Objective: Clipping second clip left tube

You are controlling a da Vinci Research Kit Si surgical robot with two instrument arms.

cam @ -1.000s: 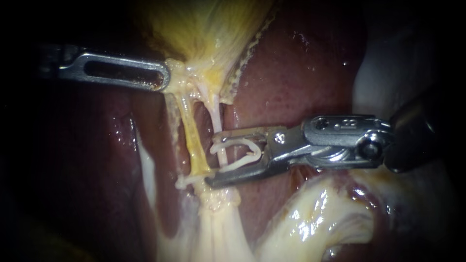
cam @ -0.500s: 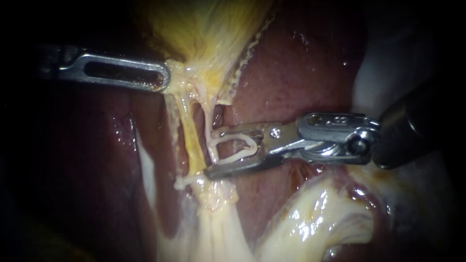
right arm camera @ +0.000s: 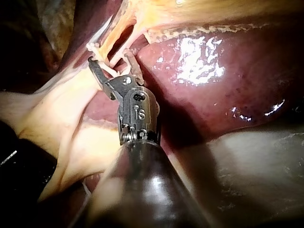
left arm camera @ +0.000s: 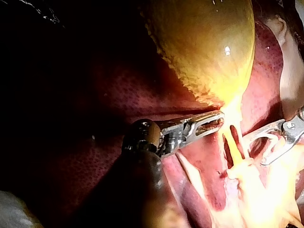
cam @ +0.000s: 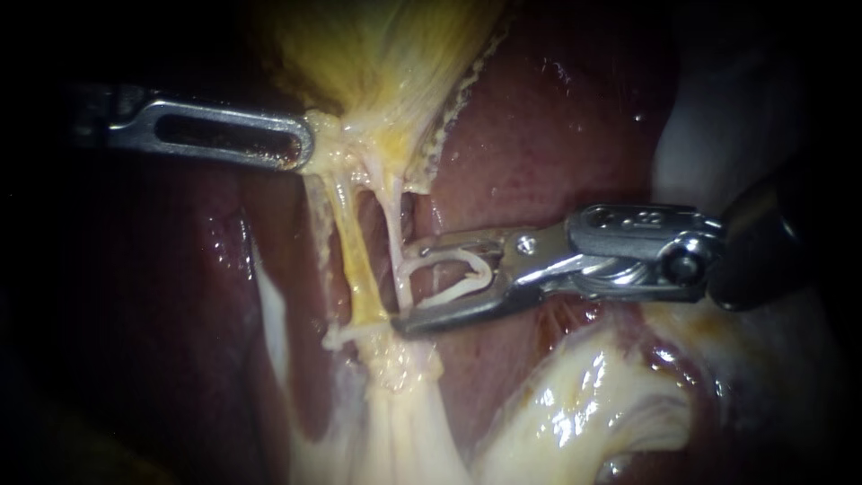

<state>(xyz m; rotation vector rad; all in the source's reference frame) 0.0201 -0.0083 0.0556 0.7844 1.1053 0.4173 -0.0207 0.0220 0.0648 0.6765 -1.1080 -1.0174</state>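
With the left instrument clamped on the gallbladder at upper left, advance the right instrument, jaws wide and carrying an open clip at centre, until the left tube just beyond its tips sits fully inside, then close.

The endoscope view is lit in the middle, with small wet glints on the liver, and its borders sink to near black, where the shaft of the left instrument seems almost lost. The left wrist view has hard glare on the pale tissue beside the bright gallbladder and deep shadow elsewhere; the right wrist view shows a broad white glint on the liver.
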